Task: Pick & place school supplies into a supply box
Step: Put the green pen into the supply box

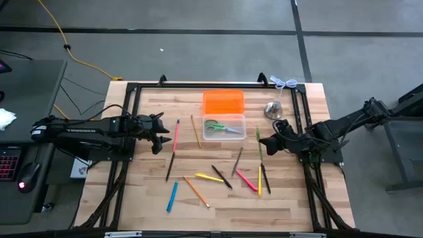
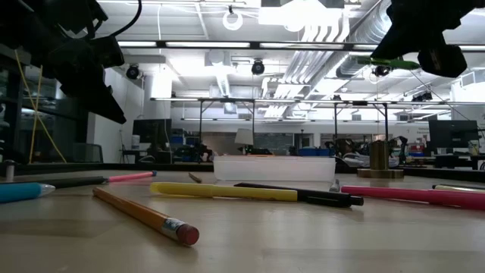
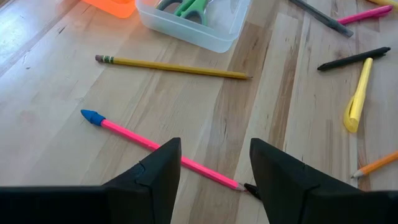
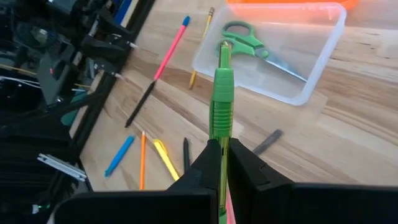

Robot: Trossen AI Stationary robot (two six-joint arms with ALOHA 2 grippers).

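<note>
Right wrist view shows where the job stands: my right gripper [image 4: 222, 149] is clamped tight on a green pen [image 4: 222, 99], carried clear of the worktop [image 1: 284, 198], its free end pointing toward the supply box [image 4: 323, 68]; so I judge the carry step is in hand, the pen lifted but not yet placed. From above, the clear box [image 1: 225, 127] sits at about 12 o'clock from the worktop's middle, green-handled scissors [image 1: 219, 127] already inside, the orange lid [image 1: 223, 102] touching it on its 12 o'clock side; my right gripper [image 1: 264, 143] hangs at about 4 o'clock from the box, near but not over it. Next I must bring the pen over the box's opening, lower it and let go, without striking the rim. My left gripper [image 1: 157, 134], at 9 o'clock from the box, hangs with its fingers spread and empty above a pink pencil [image 3: 161, 148]; other pens and pencils lie scattered toward 6 o'clock.
</note>
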